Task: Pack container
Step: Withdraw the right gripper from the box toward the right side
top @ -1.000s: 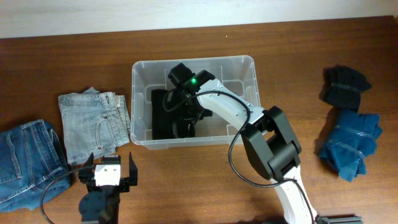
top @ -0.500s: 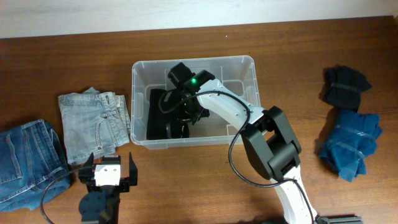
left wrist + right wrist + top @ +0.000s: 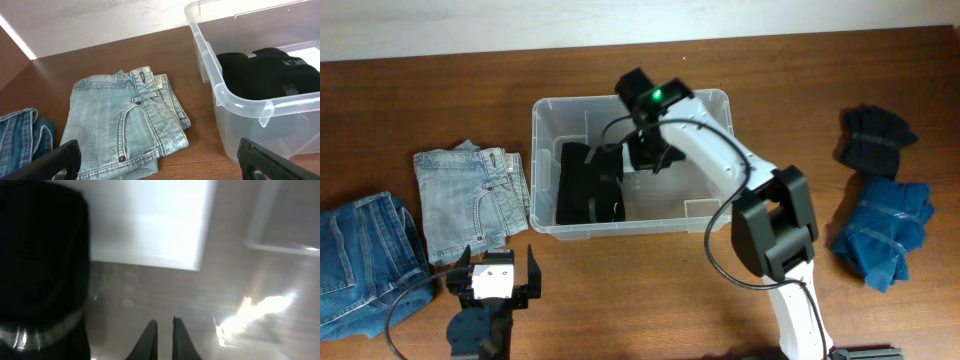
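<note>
The clear plastic container (image 3: pixel 542 110) stands at the table's middle; its wall shows in the left wrist view (image 3: pixel 235 107). A folded black garment (image 3: pixel 586 185) lies in its left half, also in the left wrist view (image 3: pixel 265 72) and the right wrist view (image 3: pixel 40 255). My right gripper (image 3: pixel 646 150) hangs inside the container, just right of the garment, apart from it. Its fingers (image 3: pixel 164 340) are shut and empty above the container floor, near the white label (image 3: pixel 155 220). My left gripper (image 3: pixel 492 290) is open and empty at the front left (image 3: pixel 160 162).
Folded light-blue jeans (image 3: pixel 470 200) lie left of the container (image 3: pixel 120 125). Darker jeans (image 3: pixel 360 260) lie at the far left (image 3: pixel 20 135). A black garment (image 3: pixel 875 135) and a blue one (image 3: pixel 885 230) lie at the right.
My right gripper has left the black garment and moved back and to the right inside the container. The garment now lies flat at the left. The left arm has not moved.
</note>
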`<state>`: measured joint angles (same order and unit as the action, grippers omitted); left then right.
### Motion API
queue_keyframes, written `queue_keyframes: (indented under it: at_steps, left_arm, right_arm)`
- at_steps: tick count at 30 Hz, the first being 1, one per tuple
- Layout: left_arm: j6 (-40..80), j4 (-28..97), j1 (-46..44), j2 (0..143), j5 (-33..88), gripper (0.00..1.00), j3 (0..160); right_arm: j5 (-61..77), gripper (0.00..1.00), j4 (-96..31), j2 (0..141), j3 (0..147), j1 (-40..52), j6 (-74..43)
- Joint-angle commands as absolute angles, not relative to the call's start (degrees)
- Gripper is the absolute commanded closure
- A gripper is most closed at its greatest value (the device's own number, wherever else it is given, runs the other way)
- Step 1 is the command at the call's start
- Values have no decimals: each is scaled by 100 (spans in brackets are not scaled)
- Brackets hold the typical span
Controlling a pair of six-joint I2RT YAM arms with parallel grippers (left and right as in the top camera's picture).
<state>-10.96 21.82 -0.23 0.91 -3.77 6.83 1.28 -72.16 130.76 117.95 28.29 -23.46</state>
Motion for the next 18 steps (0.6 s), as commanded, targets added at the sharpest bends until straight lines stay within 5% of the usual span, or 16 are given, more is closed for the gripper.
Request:
queue_keyframes:
  at_steps: [1,10,18]
  left_arm:
    - [-1190,2174,5,67,-320,1,657]
    - [-1190,2174,5,67,-318,1,657]
    - [-1190,2171,5,67,-320,1,657]
  right_arm:
    - [-95,96,-7787,12543,12623,2600,-2268]
    - [-478,96,-9035,11710,13360,1509,-2121]
    - [-449,96,-9734,11177,13299,-567,-2121]
